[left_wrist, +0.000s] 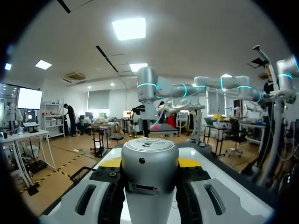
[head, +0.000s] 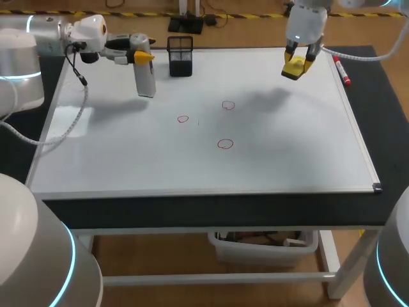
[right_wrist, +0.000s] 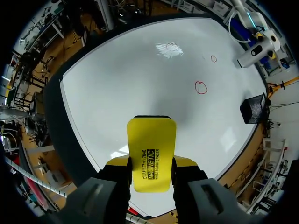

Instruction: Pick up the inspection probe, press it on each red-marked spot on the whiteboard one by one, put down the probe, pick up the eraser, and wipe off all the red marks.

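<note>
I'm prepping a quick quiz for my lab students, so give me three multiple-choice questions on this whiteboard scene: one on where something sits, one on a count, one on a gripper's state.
1. Where is the black mesh basket?
A. at the whiteboard's far edge, beside the probe
B. at its near edge
C. off the table

2. How many red circles are on the whiteboard?
A. one
B. three
C. six

3. What state is the right gripper in?
A. open and empty
B. shut on the basket
C. shut on the yellow eraser

Answers: 1 A, the head view shows it at the far edge. 2 B, three separate rings show. 3 C, both fingers clasp the eraser's sides.
</note>
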You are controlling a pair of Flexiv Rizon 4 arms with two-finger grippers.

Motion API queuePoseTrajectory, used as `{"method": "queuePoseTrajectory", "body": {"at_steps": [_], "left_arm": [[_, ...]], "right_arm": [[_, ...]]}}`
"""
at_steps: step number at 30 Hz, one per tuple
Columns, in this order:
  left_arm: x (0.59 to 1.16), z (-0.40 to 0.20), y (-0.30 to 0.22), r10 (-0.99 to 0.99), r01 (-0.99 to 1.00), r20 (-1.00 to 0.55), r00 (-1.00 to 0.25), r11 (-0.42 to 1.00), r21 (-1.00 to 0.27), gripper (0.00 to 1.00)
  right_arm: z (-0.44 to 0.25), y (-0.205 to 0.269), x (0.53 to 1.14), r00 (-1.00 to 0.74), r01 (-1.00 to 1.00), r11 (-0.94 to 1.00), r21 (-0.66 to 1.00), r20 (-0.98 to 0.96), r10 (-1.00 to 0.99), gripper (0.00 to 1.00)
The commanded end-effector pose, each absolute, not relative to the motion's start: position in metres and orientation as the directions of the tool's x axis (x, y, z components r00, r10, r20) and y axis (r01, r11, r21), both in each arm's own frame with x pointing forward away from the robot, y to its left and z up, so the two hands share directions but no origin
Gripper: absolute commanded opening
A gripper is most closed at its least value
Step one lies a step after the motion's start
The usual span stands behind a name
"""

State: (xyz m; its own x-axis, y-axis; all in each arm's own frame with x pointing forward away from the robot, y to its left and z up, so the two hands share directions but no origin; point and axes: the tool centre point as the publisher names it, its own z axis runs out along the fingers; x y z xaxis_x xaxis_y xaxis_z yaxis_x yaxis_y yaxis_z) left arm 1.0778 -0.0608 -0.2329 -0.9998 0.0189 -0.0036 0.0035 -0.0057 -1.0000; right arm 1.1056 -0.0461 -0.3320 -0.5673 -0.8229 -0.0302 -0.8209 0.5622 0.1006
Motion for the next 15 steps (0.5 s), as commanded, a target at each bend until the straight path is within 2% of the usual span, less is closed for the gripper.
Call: {"method": "queuePoseTrajectory", "body": {"at_steps": [1,15], "left_arm": [[1.068,-0.23,-0.073,0.023,0.002,-0.002,-1.0,0.0,-1.0,0.0],[1.043,-0.24,-0.108,0.1,-0.035,0.032,-0.995,-0.035,-0.999,0.0]], "right_arm": [[-0.33,-0.047,1.105,-0.566,-0.822,0.561,0.099,-0.026,-0.824,0.0],[-0.33,-0.047,1.105,-0.566,-0.822,0.561,0.099,-0.026,-0.824,0.0]]}}
